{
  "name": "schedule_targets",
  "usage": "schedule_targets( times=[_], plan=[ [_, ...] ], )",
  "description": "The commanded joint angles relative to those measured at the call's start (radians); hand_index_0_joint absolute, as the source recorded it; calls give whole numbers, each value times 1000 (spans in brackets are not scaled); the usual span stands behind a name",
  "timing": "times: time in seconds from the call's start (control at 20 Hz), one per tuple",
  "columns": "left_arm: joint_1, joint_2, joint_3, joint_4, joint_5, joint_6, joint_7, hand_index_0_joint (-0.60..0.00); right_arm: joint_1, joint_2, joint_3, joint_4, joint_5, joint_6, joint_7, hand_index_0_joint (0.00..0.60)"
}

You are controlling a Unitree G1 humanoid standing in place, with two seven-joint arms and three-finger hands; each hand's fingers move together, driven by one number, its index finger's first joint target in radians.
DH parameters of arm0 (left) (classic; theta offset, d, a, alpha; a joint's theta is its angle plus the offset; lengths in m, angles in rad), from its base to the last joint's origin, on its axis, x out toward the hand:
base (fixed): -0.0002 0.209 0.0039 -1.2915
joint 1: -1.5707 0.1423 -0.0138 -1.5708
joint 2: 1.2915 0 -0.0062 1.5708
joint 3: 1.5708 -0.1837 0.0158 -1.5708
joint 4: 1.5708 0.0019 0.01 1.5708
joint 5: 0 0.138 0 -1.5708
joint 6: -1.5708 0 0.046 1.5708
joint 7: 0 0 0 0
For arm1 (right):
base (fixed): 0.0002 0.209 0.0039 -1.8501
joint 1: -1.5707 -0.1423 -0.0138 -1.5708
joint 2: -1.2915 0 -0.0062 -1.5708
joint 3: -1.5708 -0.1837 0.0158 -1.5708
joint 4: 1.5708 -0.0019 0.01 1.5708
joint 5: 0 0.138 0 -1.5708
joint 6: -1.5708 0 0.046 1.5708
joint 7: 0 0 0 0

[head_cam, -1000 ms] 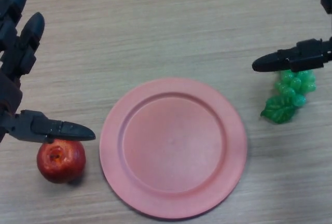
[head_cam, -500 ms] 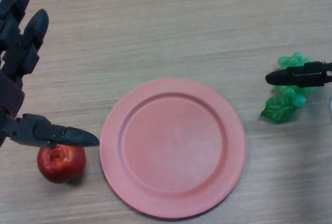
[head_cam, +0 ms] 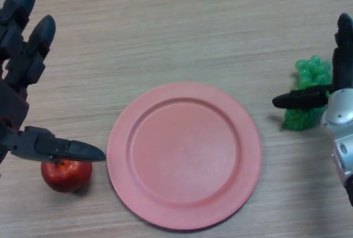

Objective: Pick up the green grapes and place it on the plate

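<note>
Hovering at far left, the left hand (head_cam: pixel 22 84) spreads straight fingers above a red apple (head_cam: pixel 66 174). The pink plate (head_cam: pixel 118 155) sits centre. At right, the right hand (head_cam: pixel 331 95) brackets the green grapes (head_cam: pixel 310 72) on the table, unclosed — likely light, knobbly plastic, best pinched mid-cluster.

You have soft, even, fairly bright light across the wooden table (head_cam: pixel 182 23), with no hard glare anywhere. The apple (head_cam: pixel 66 174) throws a faint shadow to its lower right, and the plate (head_cam: pixel 183 89) shows a thin dark edge along its lower right rim, so the light seems to fall from above and slightly left
</note>
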Motion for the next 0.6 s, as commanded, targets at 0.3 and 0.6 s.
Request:
schedule_targets(
  times=[0.3, 0.6],
  plan=[
    [-29, 40, 106, -29, -39, -116, -4, 0, -41, -25, 11, -14, -120, -155, -3, 550],
    [-31, 43, 101, -30, -25, -127, 3, 0, -2, -51, 6, -134, -204, -137, 161, 600]
  ],
)
